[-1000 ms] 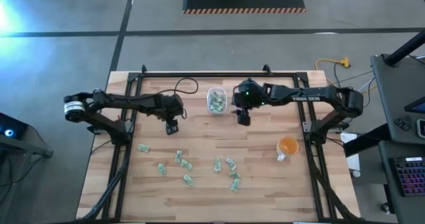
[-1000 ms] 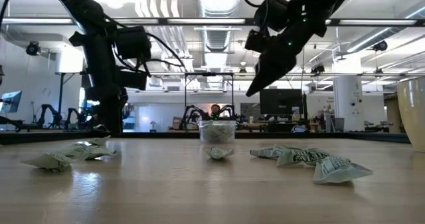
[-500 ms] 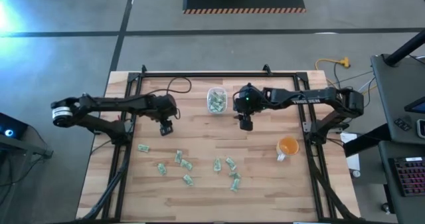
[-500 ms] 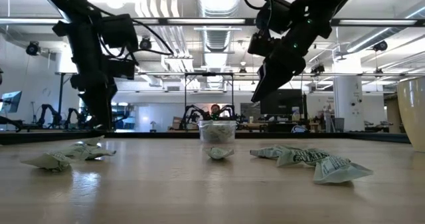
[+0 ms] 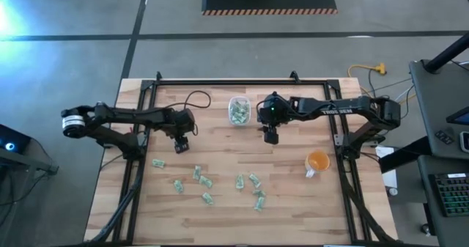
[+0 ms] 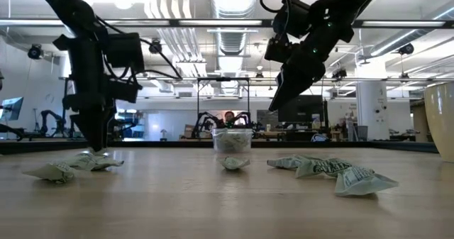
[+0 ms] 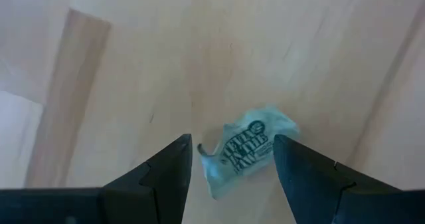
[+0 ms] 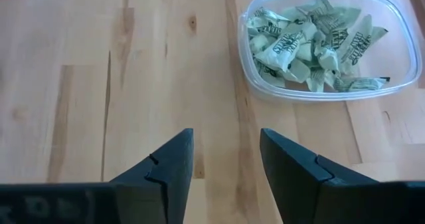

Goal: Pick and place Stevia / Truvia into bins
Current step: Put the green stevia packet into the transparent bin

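Observation:
Several green-and-white Stevia packets [image 5: 207, 182] lie flat and scattered on the near half of the wooden table. More packets fill the clear bin [image 5: 239, 111], which stands at the far middle. My left gripper [image 5: 180, 146] points down, open, just right of and beyond the leftmost packet [image 7: 246, 151]. A packet shows between its fingers without touching them. My right gripper [image 5: 270, 135] hangs open above bare wood, just right of and nearer than the bin [image 8: 322, 41], with nothing between its fingers.
An orange cup [image 5: 317, 161] stands on the table's right side. A black frame [image 5: 242, 81] runs along the table's far edge and down both sides. Bare wood lies between the bin and the scattered packets.
My left gripper has moved toward the table's left and near edge and sunk a little, staying open. It now stands right of and beyond the leftmost packet. The packets have not moved.

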Controlling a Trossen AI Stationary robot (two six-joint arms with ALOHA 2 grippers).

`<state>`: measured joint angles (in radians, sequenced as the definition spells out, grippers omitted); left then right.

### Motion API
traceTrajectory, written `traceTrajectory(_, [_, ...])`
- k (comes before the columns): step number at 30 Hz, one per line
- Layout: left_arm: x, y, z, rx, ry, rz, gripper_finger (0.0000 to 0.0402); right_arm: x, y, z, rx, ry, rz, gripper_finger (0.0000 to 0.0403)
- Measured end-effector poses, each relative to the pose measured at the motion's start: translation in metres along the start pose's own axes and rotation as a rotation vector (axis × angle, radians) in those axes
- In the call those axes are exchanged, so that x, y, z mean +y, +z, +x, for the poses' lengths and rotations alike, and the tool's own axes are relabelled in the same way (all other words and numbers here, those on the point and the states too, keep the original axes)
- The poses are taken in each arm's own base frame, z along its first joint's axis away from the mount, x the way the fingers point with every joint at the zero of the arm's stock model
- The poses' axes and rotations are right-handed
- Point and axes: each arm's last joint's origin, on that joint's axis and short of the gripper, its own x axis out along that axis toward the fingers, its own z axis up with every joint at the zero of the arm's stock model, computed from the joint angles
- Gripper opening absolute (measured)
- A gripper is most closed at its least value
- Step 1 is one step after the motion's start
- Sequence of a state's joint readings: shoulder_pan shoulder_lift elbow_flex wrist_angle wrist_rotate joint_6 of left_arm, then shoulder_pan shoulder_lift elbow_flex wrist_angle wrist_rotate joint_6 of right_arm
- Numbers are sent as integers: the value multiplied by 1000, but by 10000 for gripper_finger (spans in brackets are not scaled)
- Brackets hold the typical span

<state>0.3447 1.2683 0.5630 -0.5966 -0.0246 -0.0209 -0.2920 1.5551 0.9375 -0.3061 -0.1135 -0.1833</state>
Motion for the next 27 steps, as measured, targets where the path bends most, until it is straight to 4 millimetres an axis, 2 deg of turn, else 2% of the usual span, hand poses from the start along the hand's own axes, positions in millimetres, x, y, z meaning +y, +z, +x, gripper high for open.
traceTrajectory(10, [0, 1, 6, 25, -3, 2, 186, 0, 0, 0, -1, 0, 0, 154])
traceTrajectory(21, [0, 9, 2, -17, 11, 29, 50, 0, 0, 0, -2, 0, 0, 148])
traceTrajectory(27, [0, 25, -5, -163, 14, 90, 6, 0, 0, 0, -1, -1, 0, 142])
